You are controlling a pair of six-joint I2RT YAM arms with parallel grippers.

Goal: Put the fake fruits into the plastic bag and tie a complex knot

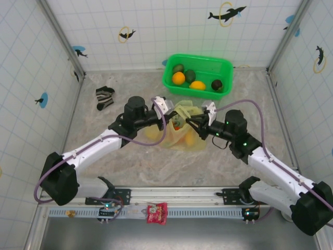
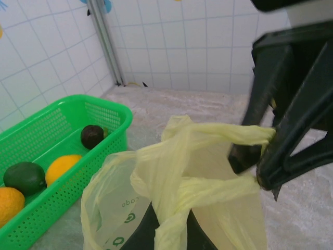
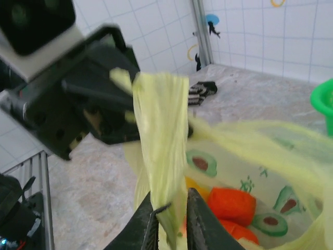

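The pale yellow-green plastic bag [image 1: 179, 130] sits mid-table between both arms, with red-orange fake fruits [image 3: 231, 203] inside. My left gripper [image 2: 169, 229] is shut on one handle strand at the bag's top. The handles cross and wrap round each other in a loose knot [image 2: 161, 182]. My right gripper [image 3: 170, 229] has its jaws slightly parted, and the other handle [image 3: 158, 135] hangs loosely between them. Seen from above, the left gripper [image 1: 170, 110] and the right gripper [image 1: 189, 121] nearly meet over the bag. More fruits [image 1: 178, 78] lie in the basket.
The bright green basket [image 1: 226, 66] stands at the back, just behind the bag, its near wall [image 2: 78, 172] close to my left gripper. A striped sock [image 1: 104, 97] lies at the back left. A red packet [image 1: 156, 212] rests on the front rail. Tiled walls enclose the table.
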